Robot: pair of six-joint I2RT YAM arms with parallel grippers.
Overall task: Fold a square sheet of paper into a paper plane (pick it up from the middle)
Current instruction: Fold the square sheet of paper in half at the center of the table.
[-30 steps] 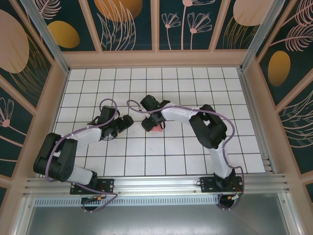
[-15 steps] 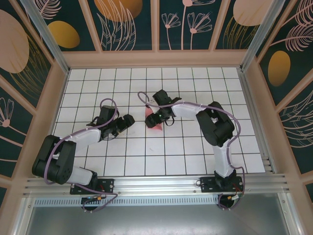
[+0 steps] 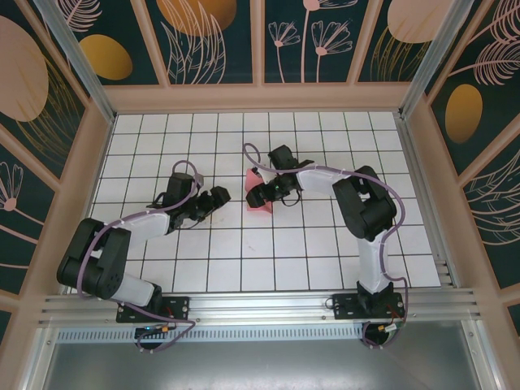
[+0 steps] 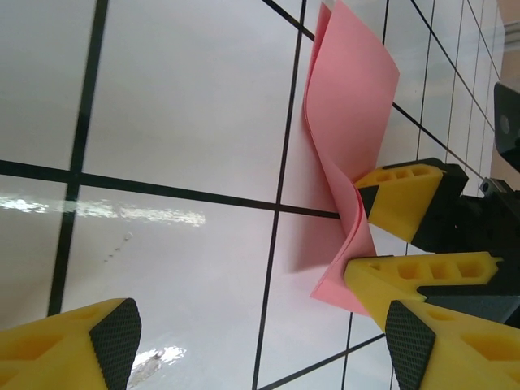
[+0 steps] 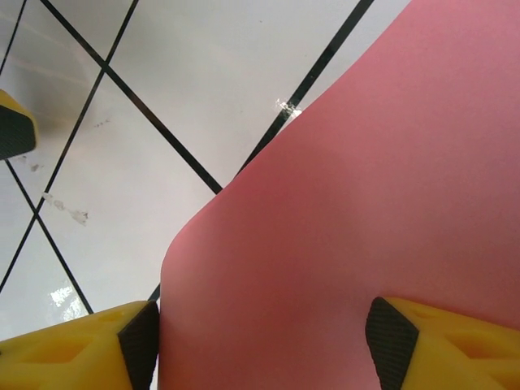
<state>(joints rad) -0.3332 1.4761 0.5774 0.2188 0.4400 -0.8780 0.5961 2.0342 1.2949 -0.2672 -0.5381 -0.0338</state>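
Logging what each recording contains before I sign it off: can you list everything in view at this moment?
square sheet of paper: one, salmon pink, near the table's middle, bent and standing up off the tiles
table: one, white tiles with black grid lines, floor of the enclosure
wall panels: several, dark teal with orange and pink plant prints, around the table
rail: one, silver metal, along the near edge
left arm and right arm: two, white and black with purple cables, bases at the near edge
left claw: one, yellow with black pads, open, apart from the paper
right claw: one, yellow and black, open, fingers either side of the paper
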